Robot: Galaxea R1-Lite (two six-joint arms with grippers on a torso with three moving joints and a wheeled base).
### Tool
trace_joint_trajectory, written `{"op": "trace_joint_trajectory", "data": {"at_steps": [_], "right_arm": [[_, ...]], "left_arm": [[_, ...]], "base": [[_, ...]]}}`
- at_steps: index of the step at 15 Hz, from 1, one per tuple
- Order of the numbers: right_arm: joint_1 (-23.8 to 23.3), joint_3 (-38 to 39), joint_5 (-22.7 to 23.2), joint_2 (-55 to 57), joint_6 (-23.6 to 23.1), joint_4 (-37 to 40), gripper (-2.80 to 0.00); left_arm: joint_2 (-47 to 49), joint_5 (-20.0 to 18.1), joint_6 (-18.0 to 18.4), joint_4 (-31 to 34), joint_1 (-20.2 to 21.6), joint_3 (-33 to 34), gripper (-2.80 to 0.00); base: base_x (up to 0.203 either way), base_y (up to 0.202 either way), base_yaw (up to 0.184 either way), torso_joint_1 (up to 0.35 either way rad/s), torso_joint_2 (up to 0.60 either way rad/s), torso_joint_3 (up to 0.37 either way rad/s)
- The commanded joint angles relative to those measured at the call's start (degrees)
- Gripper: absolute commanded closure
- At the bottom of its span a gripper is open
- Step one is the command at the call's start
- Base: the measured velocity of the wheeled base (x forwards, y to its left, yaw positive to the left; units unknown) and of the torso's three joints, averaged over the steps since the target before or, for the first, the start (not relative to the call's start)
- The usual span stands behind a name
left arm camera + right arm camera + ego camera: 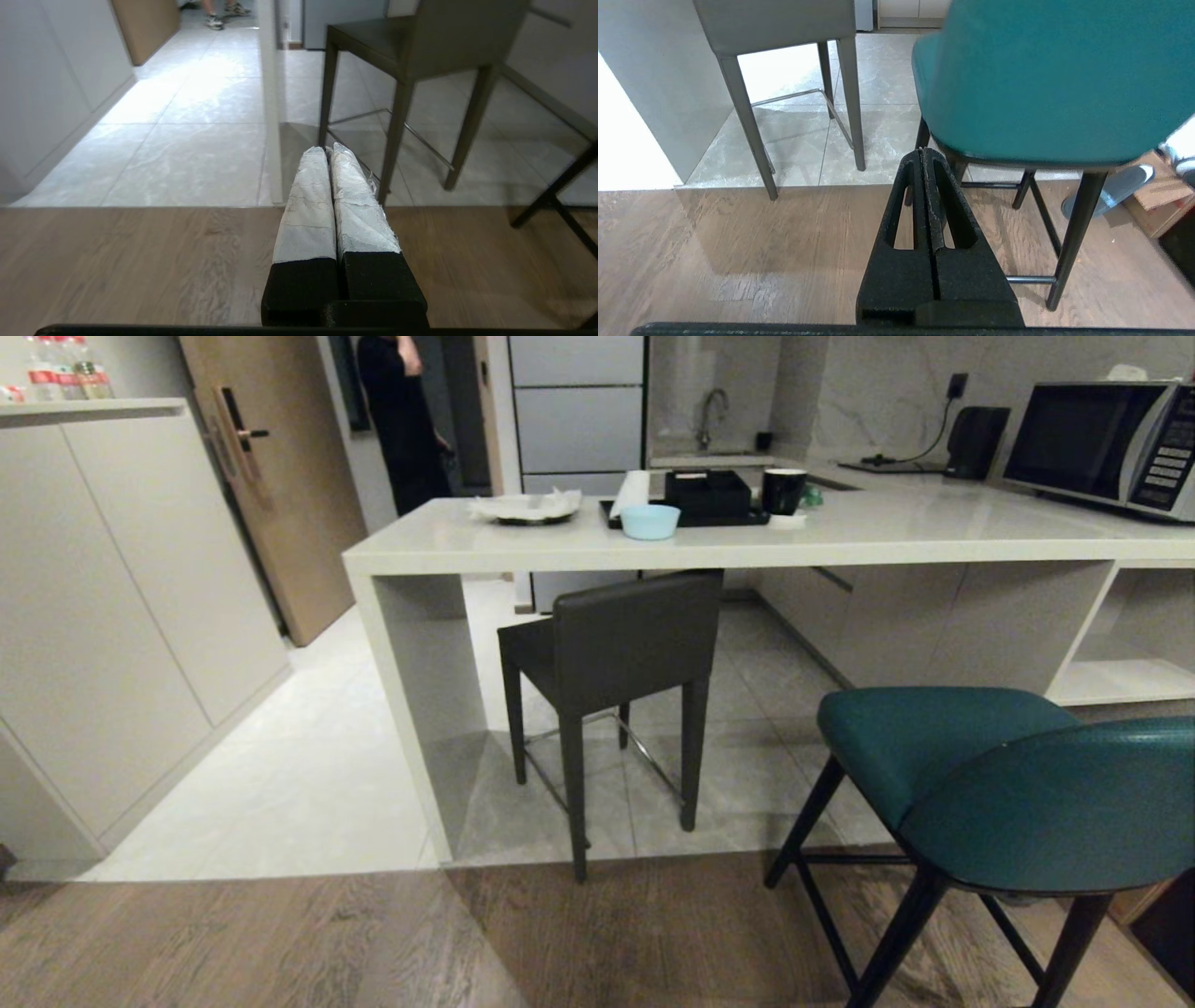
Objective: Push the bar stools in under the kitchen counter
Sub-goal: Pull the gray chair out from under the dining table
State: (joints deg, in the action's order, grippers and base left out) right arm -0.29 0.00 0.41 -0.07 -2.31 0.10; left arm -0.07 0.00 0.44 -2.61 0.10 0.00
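The kitchen desk [840, 537], a long pale stone slab with a thick edge and a side panel, looks fixed and heavy, so it will not give when a stool meets it; the open bay beneath it is where both stools belong. The teal stool [1008, 784] stands nearest, well out from the desk on the wood floor, with a rounded padded back and splayed black legs; it is probably fairly light but tall, so a high shove might tip it, and a push low on the backrest or at the seat rim seems safest. The dark grey stool [616, 644], with a flat rectangular back and straight legs, sits partly under the desk already, its rear legs at the tile edge; its flat stiff back offers a broad pushing face. The left tool [327, 154] is pressed together, empty, and the right tool [923, 156] likewise.
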Motion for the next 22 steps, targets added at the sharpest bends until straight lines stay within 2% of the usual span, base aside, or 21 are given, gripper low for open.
{"op": "trace_joint_trajectory", "data": {"at_steps": [1, 9, 13, 22], "right_arm": [[-0.1, 0.0, 0.0, 0.1, -0.1, 0.0, 0.0], [-0.1, 0.0, 0.1, 0.1, -0.2, 0.0, 0.0], [-0.1, 0.0, 0.1, 0.1, -0.2, 0.0, 0.0], [0.0, 0.0, 0.0, 0.1, 0.1, -0.1, 0.0]], "left_arm": [[0.0, 0.1, 0.0, -0.1, 0.0, 1.1, 0.0], [0.0, 0.1, 0.0, -0.1, 0.0, 1.1, 0.0], [0.0, 0.1, 0.0, -0.1, 0.0, 1.1, 0.0], [0.0, 0.0, 0.0, -0.1, 0.0, 1.1, 0.0]], "base": [[0.0, 0.0, 0.0, -0.146, 0.42, 0.254], [0.0, 0.0, 0.0, -0.144, 0.45, 0.3], [0.0, 0.0, 0.0, -0.037, 0.13, 0.09], [0.181, 0.0, 0.001, -0.002, 0.01, 0.011]]}}
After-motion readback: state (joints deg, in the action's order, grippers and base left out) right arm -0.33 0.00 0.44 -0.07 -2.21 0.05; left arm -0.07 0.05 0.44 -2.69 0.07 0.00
